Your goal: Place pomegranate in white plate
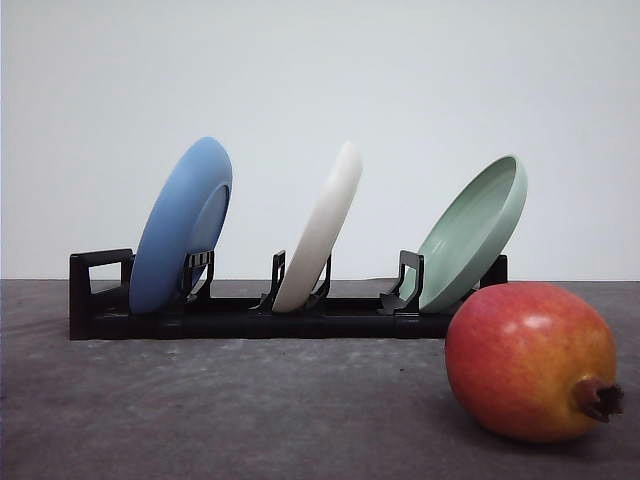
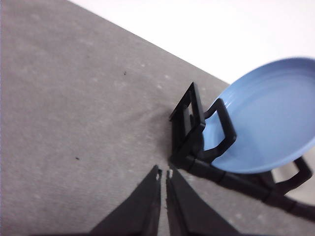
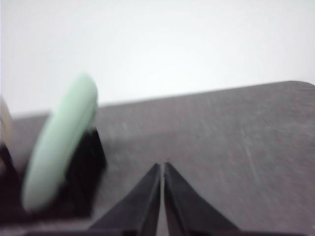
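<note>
Here, glossy red-orange pomegranate [image 1: 530, 360] with dark calyx; left end effector [image 2: 164, 173] and right end effector [image 3: 162, 167] both clenched.

Three plates stand tilted on edge in one black rack [image 1: 250, 318] — one blue plate [image 1: 180, 225], one white plate [image 1: 322, 225], one pale green plate [image 1: 475, 228]. One pomegranate [image 1: 530, 360] lies on the one grey table [image 1: 220, 410]. Two grippers are counted — the left gripper [image 2: 164, 173] in the left wrist view and the right gripper [image 3: 162, 167] in the right wrist view, each with two dark fingers whose tips nearly meet
</note>
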Action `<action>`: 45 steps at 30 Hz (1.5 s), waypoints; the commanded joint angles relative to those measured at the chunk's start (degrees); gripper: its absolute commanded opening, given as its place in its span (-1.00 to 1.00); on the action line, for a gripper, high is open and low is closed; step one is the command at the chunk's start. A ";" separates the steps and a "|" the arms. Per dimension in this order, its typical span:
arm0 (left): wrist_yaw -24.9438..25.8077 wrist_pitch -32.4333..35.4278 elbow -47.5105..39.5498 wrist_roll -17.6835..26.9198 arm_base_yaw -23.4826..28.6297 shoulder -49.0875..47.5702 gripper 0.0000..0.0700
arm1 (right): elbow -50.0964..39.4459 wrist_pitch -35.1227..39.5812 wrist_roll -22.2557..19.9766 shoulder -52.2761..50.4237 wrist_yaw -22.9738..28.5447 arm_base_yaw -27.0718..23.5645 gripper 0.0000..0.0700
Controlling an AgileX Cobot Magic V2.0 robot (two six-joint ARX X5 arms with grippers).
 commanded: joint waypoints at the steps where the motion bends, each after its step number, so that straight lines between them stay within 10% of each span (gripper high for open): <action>1: 0.04 2.67 0.81 -3.74 0.04 -0.09 -1.00 | 0.09 2.40 8.11 0.00 -0.20 0.15 -0.98; 7: 0.00 9.37 4.60 -4.00 0.07 -0.06 -1.00 | 5.41 -1.60 16.94 0.02 -1.49 0.15 -0.98; 13: -0.59 -6.31 16.90 -2.05 0.07 2.93 -0.99 | 15.77 -13.80 15.93 0.85 -3.28 0.15 -0.98; 27: 8.05 -35.41 40.93 14.96 0.04 25.37 -0.99 | 35.76 -40.67 -0.53 21.34 -12.73 0.15 -0.98; 33: 14.19 -36.21 43.54 18.75 -2.12 33.34 -0.99 | 36.72 -40.67 -2.90 27.97 -15.10 4.42 -0.98; 45: 10.16 -31.26 45.97 28.70 -18.50 39.60 -0.99 | 36.72 -37.75 -6.18 30.42 -14.61 16.61 -0.98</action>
